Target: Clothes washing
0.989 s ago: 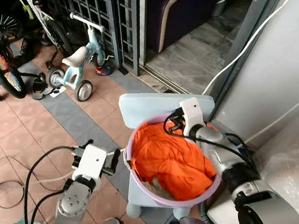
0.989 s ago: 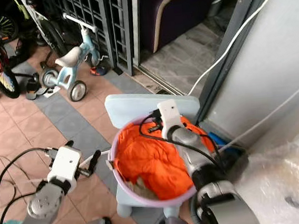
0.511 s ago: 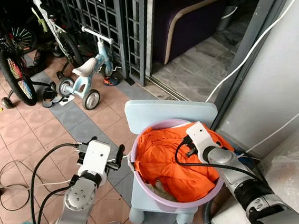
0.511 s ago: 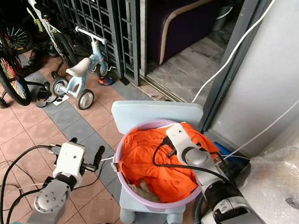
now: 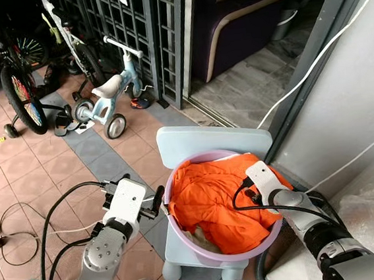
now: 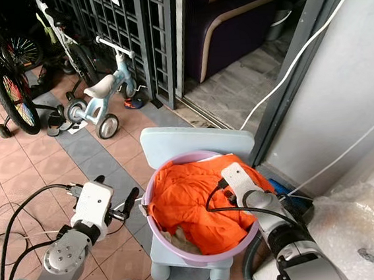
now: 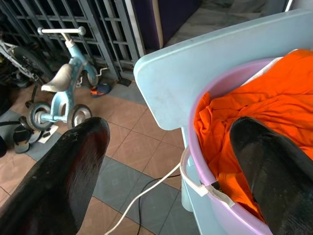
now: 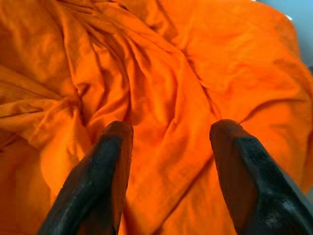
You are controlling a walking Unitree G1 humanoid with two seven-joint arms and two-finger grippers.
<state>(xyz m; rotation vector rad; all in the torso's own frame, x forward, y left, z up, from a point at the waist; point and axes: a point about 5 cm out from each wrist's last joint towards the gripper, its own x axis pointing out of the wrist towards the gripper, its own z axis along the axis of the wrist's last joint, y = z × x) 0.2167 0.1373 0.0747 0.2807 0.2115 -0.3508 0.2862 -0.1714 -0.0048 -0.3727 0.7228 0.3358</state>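
Lower left of the head view, the left gripper (image 7: 166,161) hangs with fingers spread wide, just beside the purple basin (image 5: 183,236). At lower centre the basin sits on a pale blue chair (image 5: 200,137), holding orange clothes (image 5: 209,197). Right of centre, the right gripper (image 8: 166,147) hovers over them, fingers apart.

Head stereo pair is aimed forward and down; the lilac basin (image 5: 219,251) on the pale blue chair (image 5: 193,139) is shared. That basin's rim is seen close by the left wrist view; orange cloth (image 8: 161,98) by the right.
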